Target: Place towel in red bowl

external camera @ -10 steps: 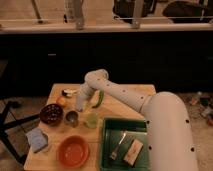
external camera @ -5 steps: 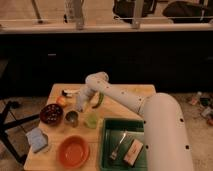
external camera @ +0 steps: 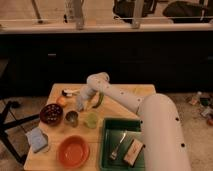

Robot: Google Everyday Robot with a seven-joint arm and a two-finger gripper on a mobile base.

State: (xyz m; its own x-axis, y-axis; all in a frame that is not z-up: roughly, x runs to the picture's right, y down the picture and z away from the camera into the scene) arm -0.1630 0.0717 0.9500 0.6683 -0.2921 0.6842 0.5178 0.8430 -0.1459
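1. The pincer (external camera: 80, 106) hangs low over the table (external camera: 142, 89), jaws spread wide and gripping nothing.
2. A metal cup (external camera: 72, 118) sits just beside the pincer, on its camera-ward side, apart from it. The towel's long axis cannot be told.
3. Flanking the metal cup closely are a dark bowl (external camera: 51, 113) and a green cup (external camera: 91, 119), so room for a descent looks tight.
4. Farther the same way, by the near table edge, lies the red bowl (external camera: 74, 151). It is empty, and the path to it looks open.
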